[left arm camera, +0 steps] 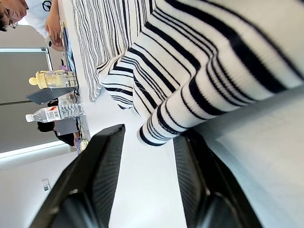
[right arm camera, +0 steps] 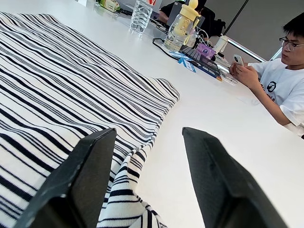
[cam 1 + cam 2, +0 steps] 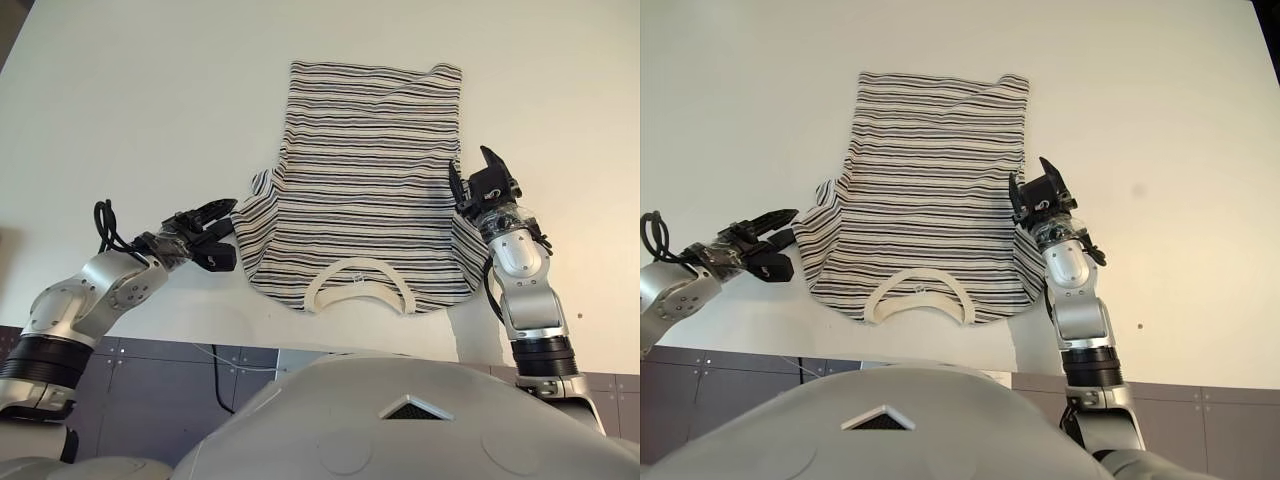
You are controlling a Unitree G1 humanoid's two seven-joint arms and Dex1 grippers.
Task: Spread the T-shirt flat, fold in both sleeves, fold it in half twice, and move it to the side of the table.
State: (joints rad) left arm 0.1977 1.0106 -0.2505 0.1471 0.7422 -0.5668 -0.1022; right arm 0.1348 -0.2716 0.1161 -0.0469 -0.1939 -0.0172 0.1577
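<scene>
Though its two black fingers [image 1: 97,180] are partly closed, the left gripper [image 3: 224,209] holds nothing. It lies low over the table, pointing right, with its tips just beside the T-shirt's left sleeve [image 3: 259,190]. In the left wrist view the sleeve's rolled edge sits at the mouth of the gap between the fingers; whether it touches them I cannot tell. The right gripper [image 3: 474,168] is open, its jaws parted and pointing toward the far side. It is at the right edge of the shirt, just beyond the right sleeve [image 3: 468,255]. In the right wrist view a striped fold lies low between its fingers.

The T-shirt [image 3: 365,170] lies in the middle of the white table [image 3: 120,100], close to the near edge, with its collar toward the robot and its bottom hem [image 3: 375,68] on the far side. It is knitted in thin dark and grey stripes on cream. The collar [image 3: 358,285] is plain cream ribbing, curved in an arc. The body is mostly flat, with soft ripples across it and a small turned-over corner at the far right of the bottom hem. The left sleeve is bunched and partly curled against the body. The right sleeve lies close along the side, running toward the near edge.
</scene>
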